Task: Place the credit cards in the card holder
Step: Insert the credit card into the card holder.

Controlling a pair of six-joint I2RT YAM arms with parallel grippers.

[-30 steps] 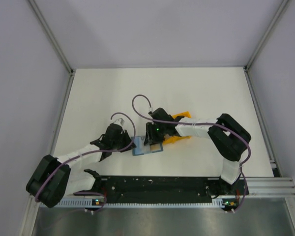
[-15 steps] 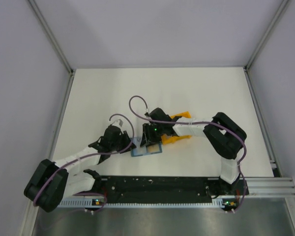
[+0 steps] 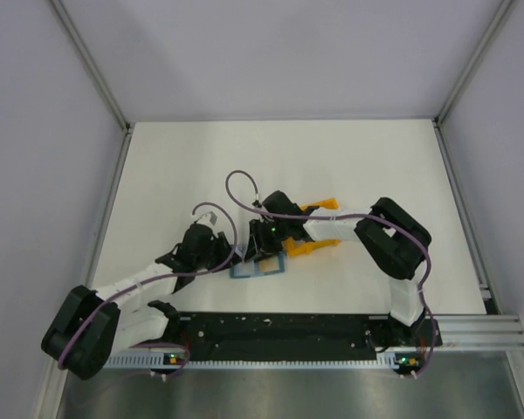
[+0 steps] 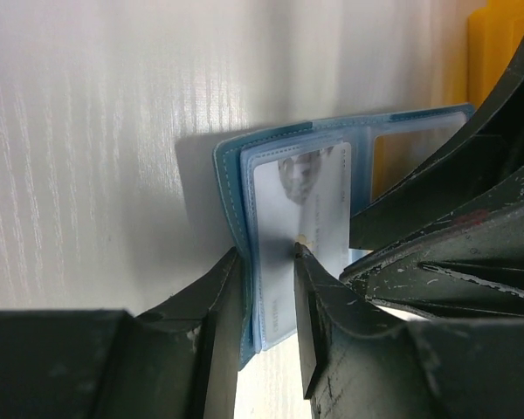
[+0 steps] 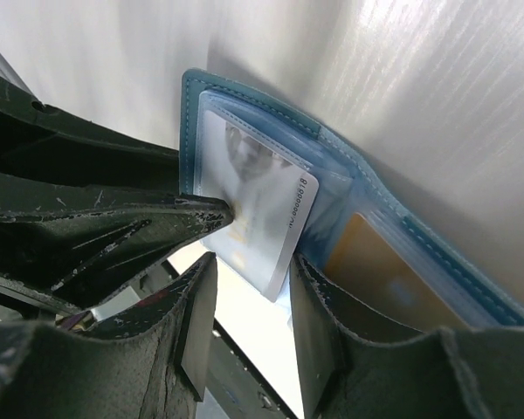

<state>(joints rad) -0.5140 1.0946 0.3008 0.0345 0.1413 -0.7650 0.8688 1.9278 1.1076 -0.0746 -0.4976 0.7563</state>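
Left hand (image 4: 267,255): fingers narrow, pinching one flap of the blue wallet (image 4: 230,166), one finger outside the cover and the other on the clear pocket. Wallet is open on the white table (image 4: 87,131), near the orange rack (image 4: 502,44). Pale card (image 5: 258,205) sits partly in that pocket. Its free end lies between the narrow fingers of the right hand (image 5: 251,266); whether they grip it, cannot tell.

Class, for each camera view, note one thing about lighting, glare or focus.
Top external: even soft light, little shadow. Left wrist: streaky glare on the table; the card holder throws a grey shadow; left gripper's fingers blur. Right wrist: bright sheen on table; the card sharp, right gripper's fingers dark, soft.
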